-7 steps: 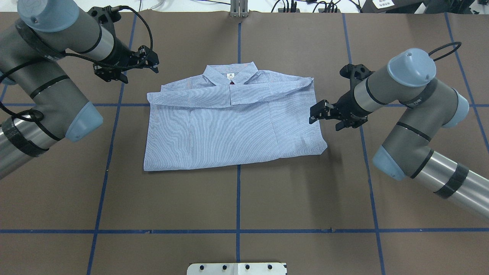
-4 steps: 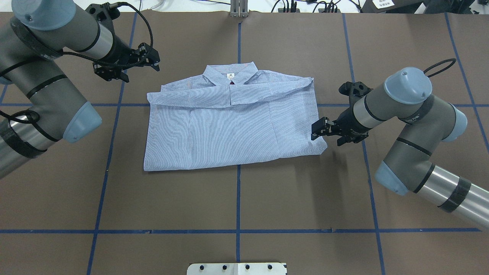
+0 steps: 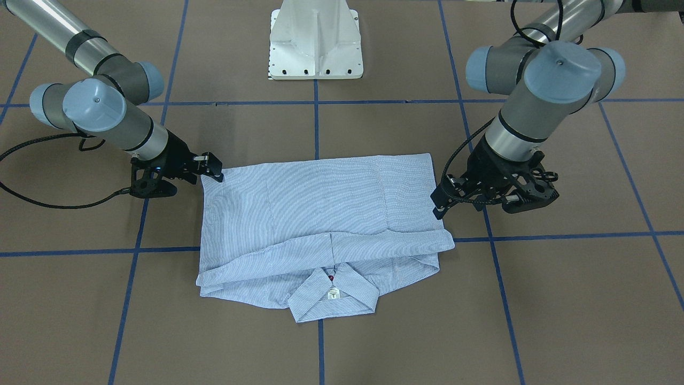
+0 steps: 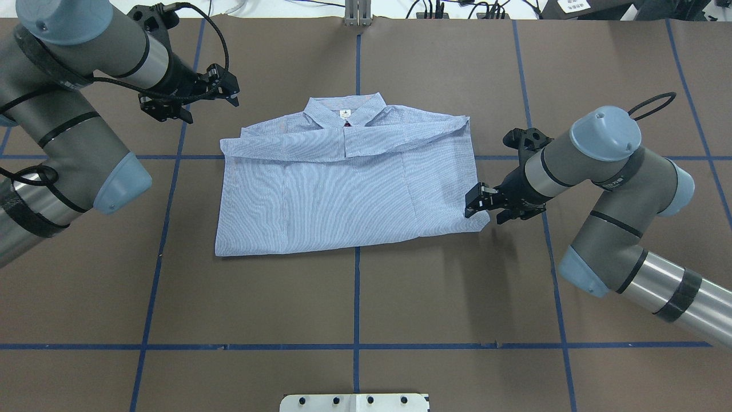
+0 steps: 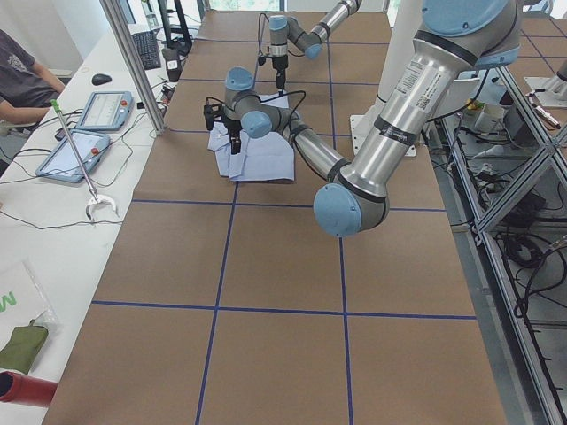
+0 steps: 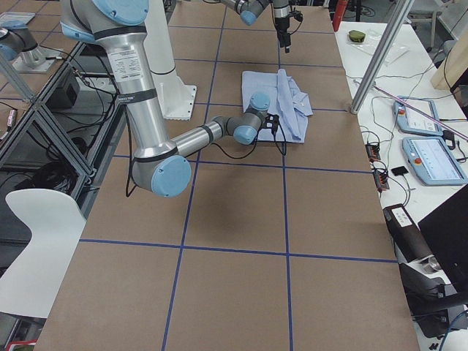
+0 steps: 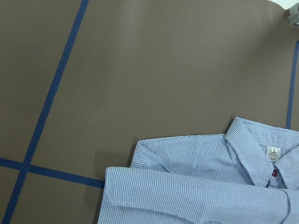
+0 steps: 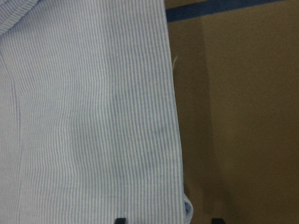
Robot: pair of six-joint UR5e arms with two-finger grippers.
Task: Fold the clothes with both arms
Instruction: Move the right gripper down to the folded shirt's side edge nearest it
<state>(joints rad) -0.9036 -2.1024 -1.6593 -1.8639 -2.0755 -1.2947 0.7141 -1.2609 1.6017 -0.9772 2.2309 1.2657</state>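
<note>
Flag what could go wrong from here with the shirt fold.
1. The right gripper is open at the near right corner of the shirt; closing there may catch only some layers.
2. The left gripper hangs off the cloth near the collar; a one-sided lift could drag the shirt and spill the folded sleeve.

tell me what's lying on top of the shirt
Two folded sleeves lie across the shirt just below the collar, meeting near the middle. The part of the front they cover is hidden, so nothing there can be seen.
</note>
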